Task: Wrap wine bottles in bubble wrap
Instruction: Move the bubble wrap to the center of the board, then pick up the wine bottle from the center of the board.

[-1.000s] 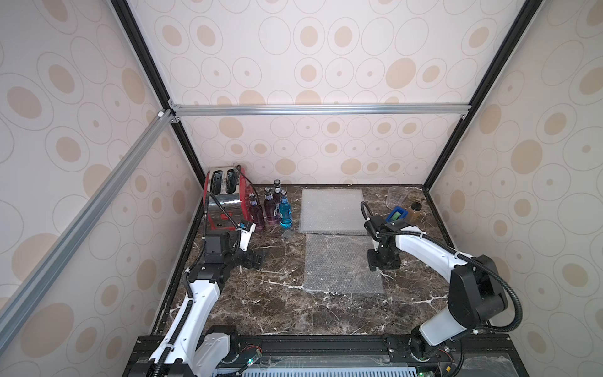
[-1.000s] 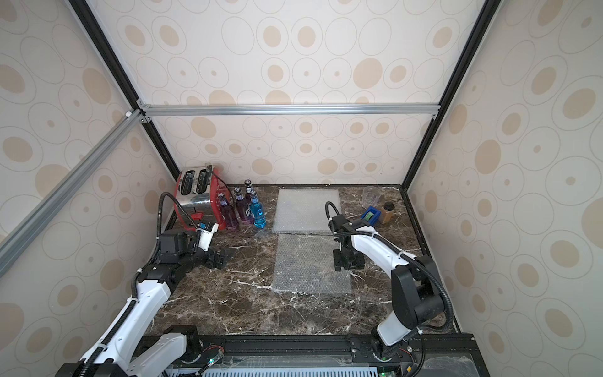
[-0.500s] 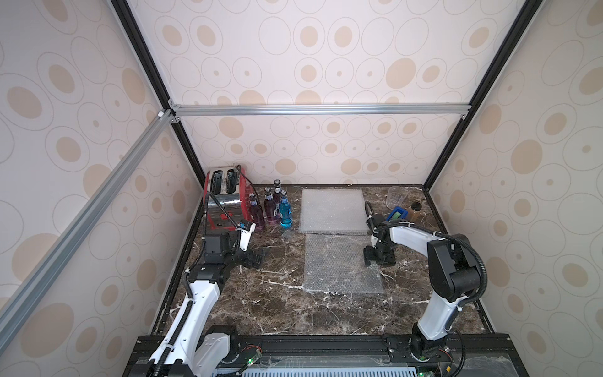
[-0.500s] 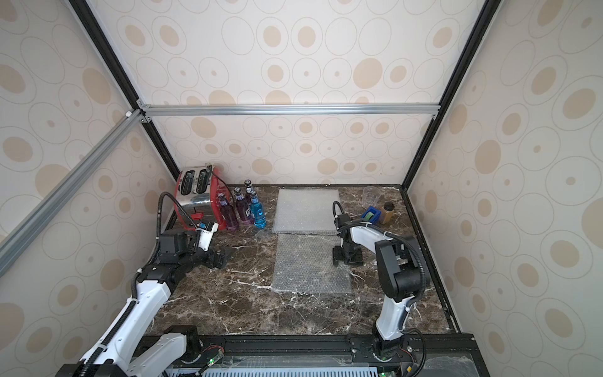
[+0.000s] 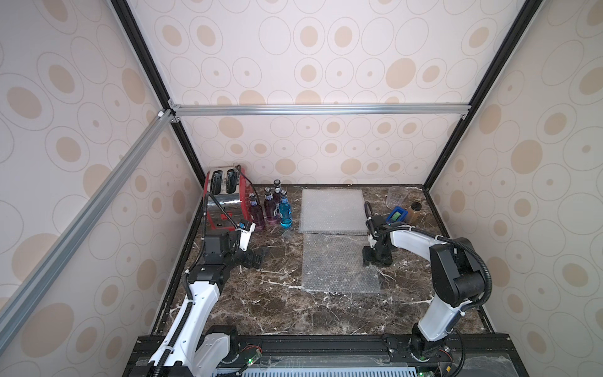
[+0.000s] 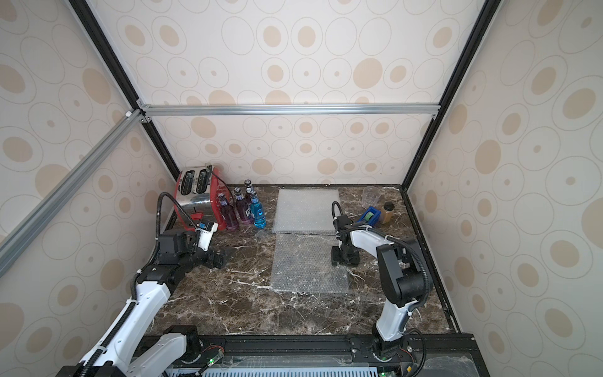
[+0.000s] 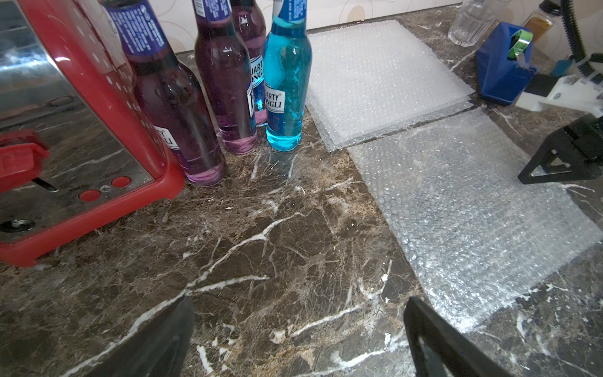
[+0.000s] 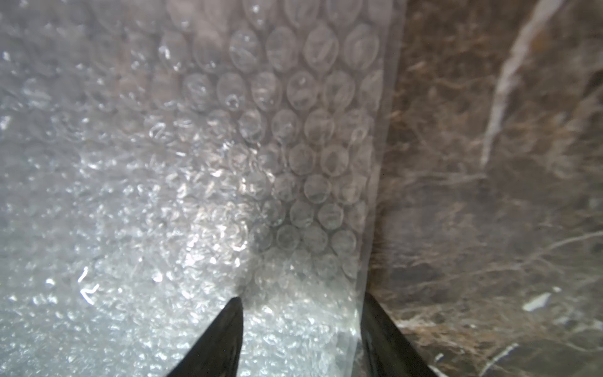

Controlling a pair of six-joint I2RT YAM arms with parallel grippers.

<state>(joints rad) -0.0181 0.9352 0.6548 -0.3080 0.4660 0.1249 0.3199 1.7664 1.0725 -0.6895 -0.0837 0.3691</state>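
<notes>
Step, by my reading: positioning the sheet (image 5: 339,264). My right jaws straddle its edge, half open, nothing gripped; my left jaws stand open, empty. Next I should open my right jaws wider.

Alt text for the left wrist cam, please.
Three purple wine bottles and one blue bottle stand upright beside a red toaster on a dark marble table. Bubble wrap sheets lie flat nearby; the left gripper, jaws open, holds nothing.

- We see three purple bottles (image 7: 225,81), one blue bottle (image 7: 285,81).
- Our toaster (image 7: 98,75) is red and chrome.
- Wrap (image 5: 339,264): whitish, bubbled.
- Table (image 5: 261,303): brown marble, white veins.
- Walls (image 5: 326,65): cream, tan ovals.
</notes>
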